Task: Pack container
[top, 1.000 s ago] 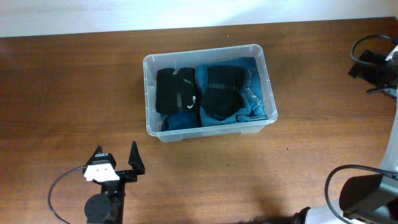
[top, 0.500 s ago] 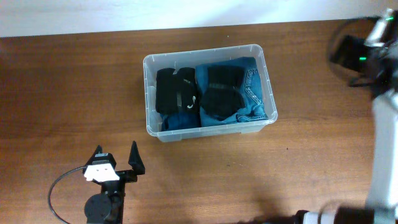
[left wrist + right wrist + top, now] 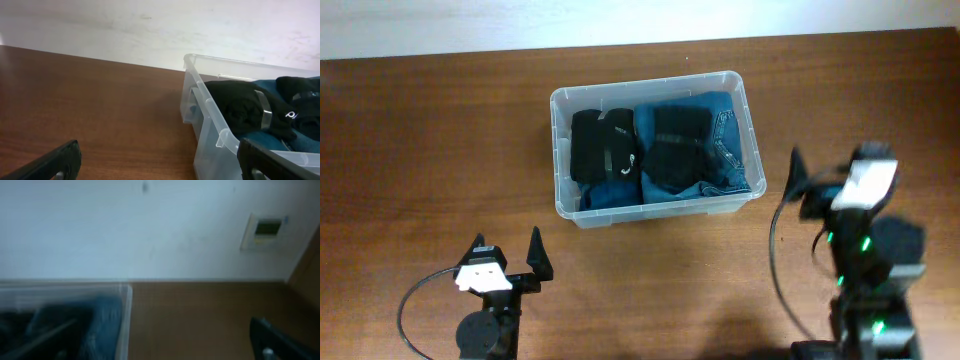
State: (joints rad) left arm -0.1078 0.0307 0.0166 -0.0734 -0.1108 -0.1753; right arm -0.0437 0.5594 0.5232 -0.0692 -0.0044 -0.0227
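The container (image 3: pixel 650 82), a clear plastic bin, stands at the middle of the table. It holds folded blue jeans (image 3: pixel 728 155) and two black folded garments (image 3: pixel 602 145). My left gripper (image 3: pixel 506 250) is open and empty, in front of the bin's left corner. In the left wrist view the gripper (image 3: pixel 160 167) frames bare table, with the bin's wall (image 3: pixel 207 130) to the right. My right gripper (image 3: pixel 828 165) is open and empty, just right of the bin. The blurred right wrist view shows the bin's right wall (image 3: pixel 124 322) and the jeans (image 3: pixel 102 325).
The table is dark brown wood (image 3: pixel 420 130), with a pale wall along its back edge (image 3: pixel 470 25). A black cable (image 3: pixel 415 300) loops beside the left arm's base. A small wall panel (image 3: pixel 265 229) shows in the right wrist view.
My right arm has swung from the far right back corner down to just right of the bin. The left arm and the bin's contents have not moved.
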